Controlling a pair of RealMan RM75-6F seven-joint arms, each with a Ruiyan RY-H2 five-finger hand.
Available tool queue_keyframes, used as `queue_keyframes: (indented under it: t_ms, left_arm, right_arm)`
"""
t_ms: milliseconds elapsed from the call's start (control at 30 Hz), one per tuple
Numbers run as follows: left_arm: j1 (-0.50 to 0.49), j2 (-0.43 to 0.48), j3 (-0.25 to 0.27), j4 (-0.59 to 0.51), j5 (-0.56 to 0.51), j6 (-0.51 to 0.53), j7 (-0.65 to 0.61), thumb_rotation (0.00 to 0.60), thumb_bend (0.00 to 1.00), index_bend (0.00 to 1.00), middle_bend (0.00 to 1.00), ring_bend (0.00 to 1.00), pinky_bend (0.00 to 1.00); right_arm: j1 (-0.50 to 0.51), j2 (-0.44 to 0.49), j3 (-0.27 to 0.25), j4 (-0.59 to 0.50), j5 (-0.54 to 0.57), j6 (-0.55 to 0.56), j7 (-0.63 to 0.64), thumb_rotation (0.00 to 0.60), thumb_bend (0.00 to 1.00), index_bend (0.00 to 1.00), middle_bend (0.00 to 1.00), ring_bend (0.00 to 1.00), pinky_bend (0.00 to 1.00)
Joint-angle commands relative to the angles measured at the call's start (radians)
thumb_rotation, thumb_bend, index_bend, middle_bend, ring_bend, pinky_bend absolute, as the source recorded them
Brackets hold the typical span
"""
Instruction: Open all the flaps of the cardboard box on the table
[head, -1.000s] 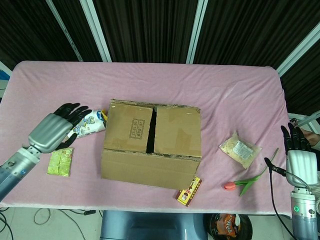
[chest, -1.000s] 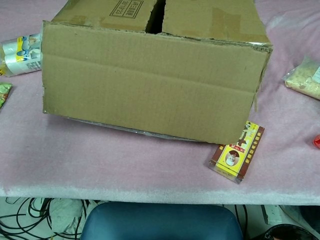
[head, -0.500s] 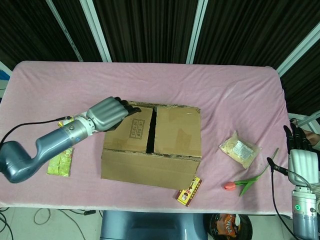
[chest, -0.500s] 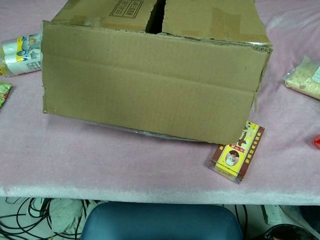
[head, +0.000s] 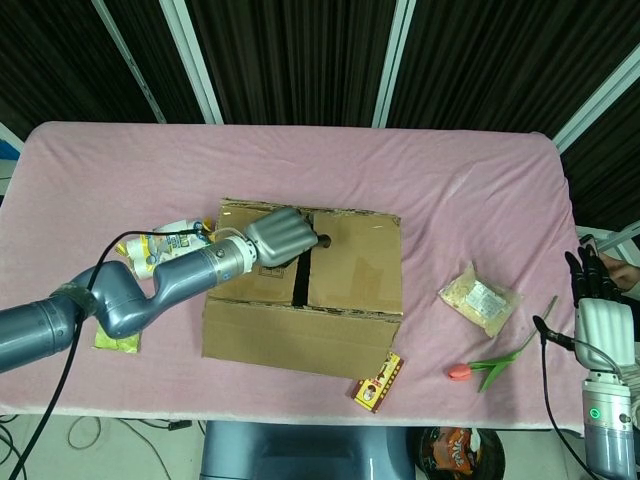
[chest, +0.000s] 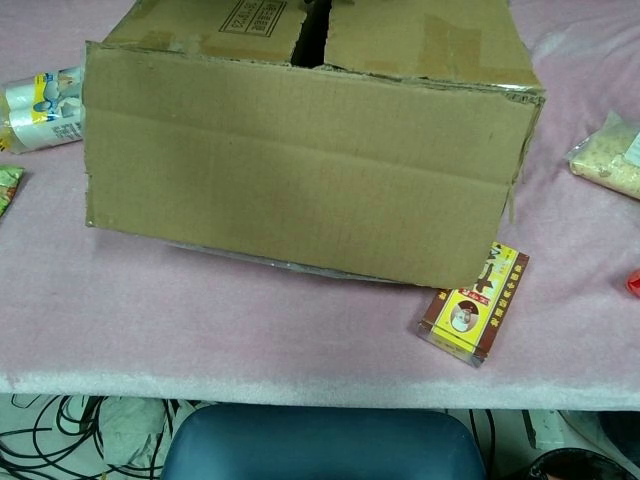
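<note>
The brown cardboard box (head: 300, 325) stands mid-table with its two top flaps folded down and a dark gap between them; the chest view shows its front wall (chest: 300, 170) close up. My left hand (head: 283, 237) lies over the left top flap (head: 262, 262), and its fingertips reach the gap beside the right top flap (head: 355, 265). The fingers are bent down under the back of the hand, so any hold on the flap's edge is hidden. My right hand (head: 597, 298) hangs off the table's right edge, fingers straight, holding nothing.
A white plastic bag and a green packet (head: 112, 340) lie left of the box. A small red and yellow carton (head: 378, 381) sits at the box's front right corner. A snack bag (head: 481, 298) and a tulip (head: 487, 368) lie to the right.
My left arm has swung right from beside the white plastic bag, over the box, and its hand now sits at the gap between the flaps. The right hand has barely moved.
</note>
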Motion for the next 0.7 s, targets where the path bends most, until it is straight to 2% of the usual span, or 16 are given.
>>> queue_keyframes:
  t_ms: [33,400,533,700]
  left_arm:
    - [-0.012,-0.02,0.013,0.013,0.009,0.002,0.005,0.6,0.92,0.23,0.42,0.31,0.34]
    - [-0.037,-0.062,0.052,0.049,0.013,0.007,0.003,0.6,0.93,0.23,0.43,0.31,0.33]
    - [-0.045,-0.058,0.067,0.047,0.006,-0.009,-0.006,0.6,0.98,0.24,0.43,0.31,0.33]
    - [-0.059,-0.043,0.082,0.042,0.004,-0.036,-0.012,0.6,1.0,0.29,0.49,0.35,0.36]
  right_arm:
    - [-0.001,0.0,0.002,-0.001,0.001,-0.004,0.002,0.568,0.24,0.0,0.0,0.0,0.21]
    - [-0.006,0.003,0.01,-0.005,0.0,-0.017,0.013,0.575,0.24,0.0,0.0,0.0,0.21]
    - [-0.007,0.004,0.013,-0.005,0.001,-0.02,0.014,0.578,0.24,0.0,0.0,0.0,0.21]
    - [-0.009,0.004,0.018,-0.004,0.001,-0.022,0.019,0.589,0.24,0.0,0.0,0.0,0.21]
